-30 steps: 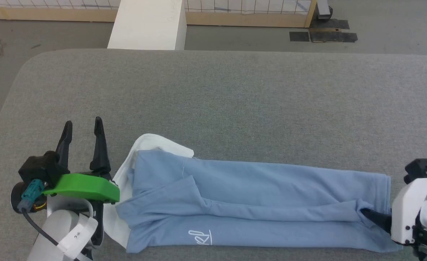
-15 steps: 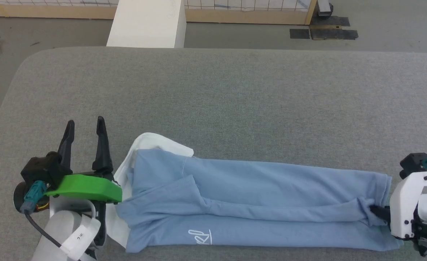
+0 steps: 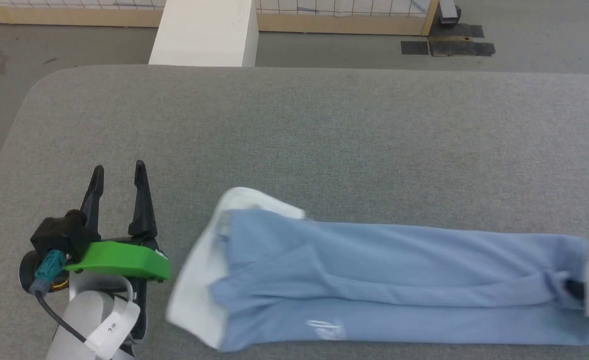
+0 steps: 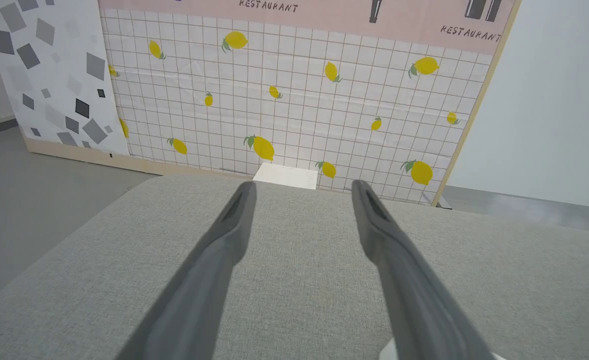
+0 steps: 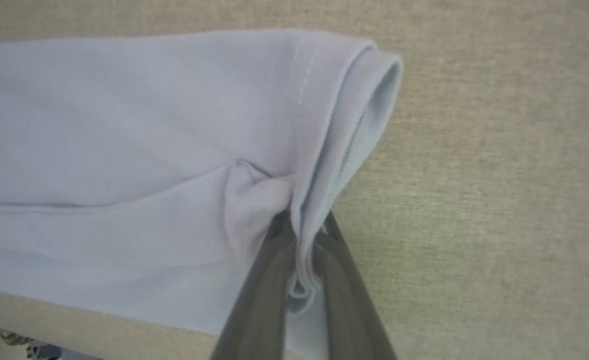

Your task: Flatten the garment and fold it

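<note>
Where our right claw (image 5: 302,223) gripped: garment (image 3: 399,265) hem, pinched tight, near the surface's (image 3: 294,125) front edge.
Our left claw (image 3: 118,168): stood open, empty, near the surface's left edge.

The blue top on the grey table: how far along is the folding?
Done: the garment lies as a long narrow band, sides folded in. In hand: the right gripper is shut on its hem. Still to do: the crosswise folds; the left gripper stands open beside the white hood end, touching nothing.
</note>
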